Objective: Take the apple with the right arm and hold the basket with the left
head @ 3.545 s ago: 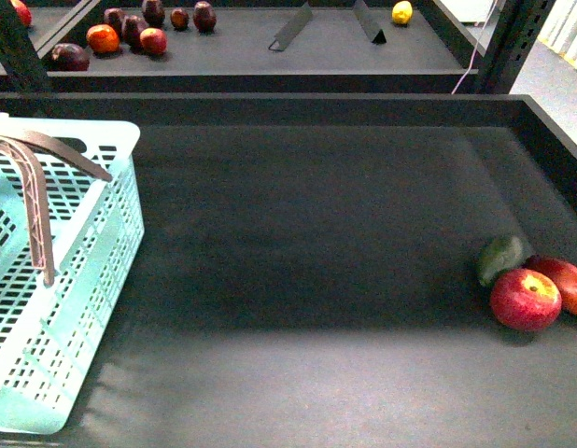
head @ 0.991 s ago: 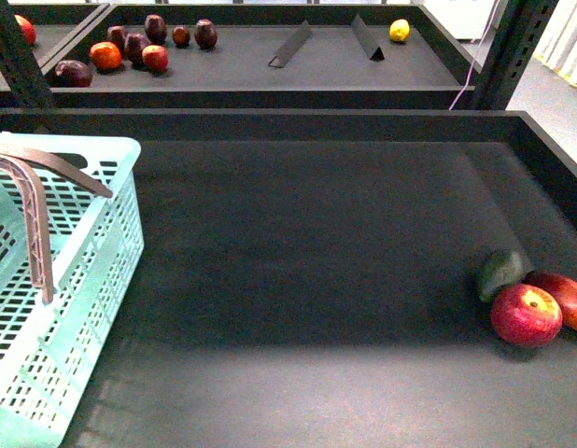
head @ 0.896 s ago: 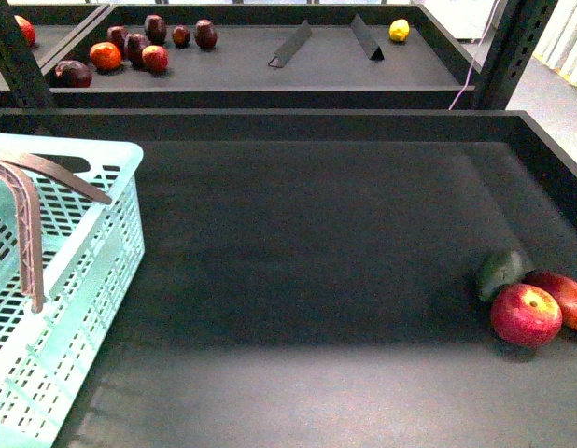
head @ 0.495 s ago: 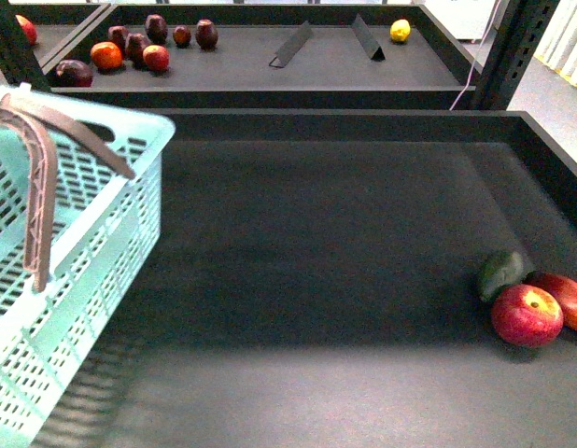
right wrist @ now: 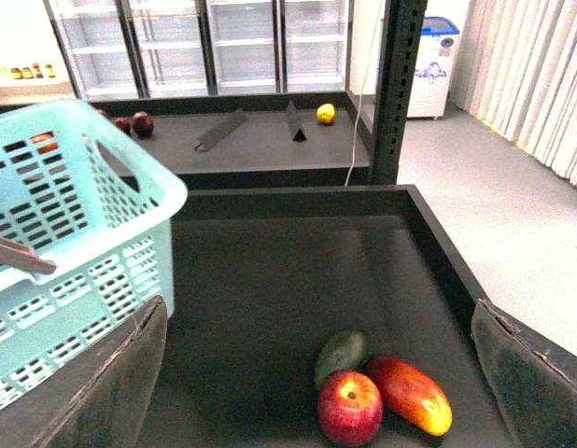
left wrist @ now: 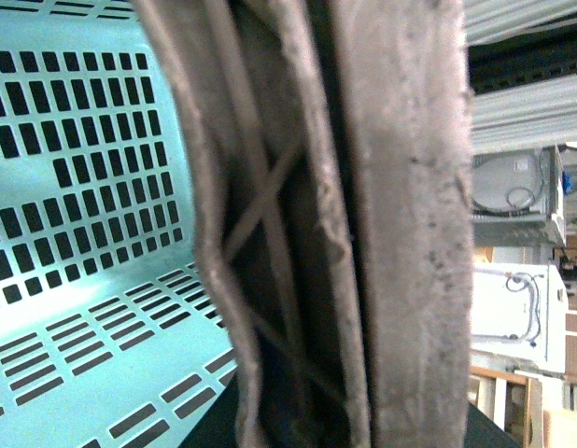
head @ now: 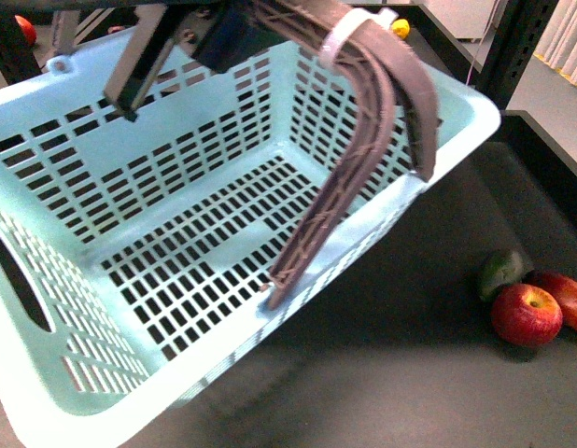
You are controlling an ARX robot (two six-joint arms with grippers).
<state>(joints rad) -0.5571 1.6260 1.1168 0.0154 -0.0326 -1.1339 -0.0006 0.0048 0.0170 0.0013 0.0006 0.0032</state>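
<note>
The light blue slotted basket (head: 102,187) hangs tilted in the air and fills the left and middle of the front view. My left gripper (head: 228,33) is shut on its brown handles (head: 377,89) at the top; the handles (left wrist: 363,224) fill the left wrist view. The red apple (head: 526,315) lies on the dark shelf at the right, touching a dark green avocado (head: 501,271) and an elongated red-orange fruit (head: 569,297). In the right wrist view my right gripper (right wrist: 326,373) is open, its pads wide apart, above the apple (right wrist: 350,407).
The shelf has raised dark walls (right wrist: 438,252) at the back and right. A black upright post (head: 513,47) stands at the right rear. A far shelf holds a yellow fruit (right wrist: 326,113), dark fruits (right wrist: 134,122) and two divider plates (right wrist: 220,130).
The basket has risen from the shelf's left end, tilted, and swung to the right across the front view. The apple and the two fruits beside it have not moved.
</note>
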